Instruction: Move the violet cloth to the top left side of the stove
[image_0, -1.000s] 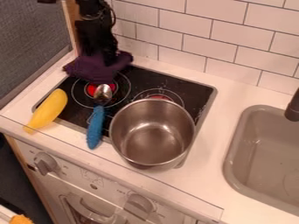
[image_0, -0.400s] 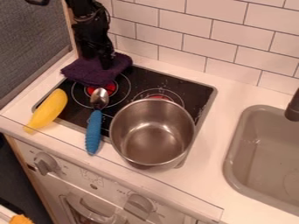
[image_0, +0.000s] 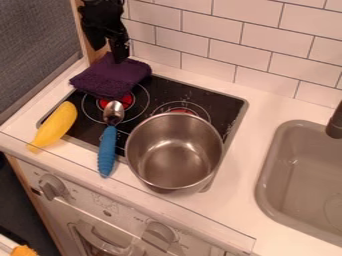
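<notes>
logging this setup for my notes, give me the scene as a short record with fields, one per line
cloth: violet cloth, over the stove's top left corner
gripper: black gripper, open, above the cloth
spoon: metal spoon with blue handle, left of the pot
pot: steel pot, right part of the stove
banana: yellow banana, across the stove's left edge
sink: grey sink, right of the stove

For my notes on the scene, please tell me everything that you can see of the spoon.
The spoon has a shiny, metal-looking oval bowl and a blue, ribbed handle. It lies at the left part of the black stove top, bowl toward the violet cloth, handle reaching past the front edge onto the white counter. It is between the yellow banana-like object and the pot.
</notes>
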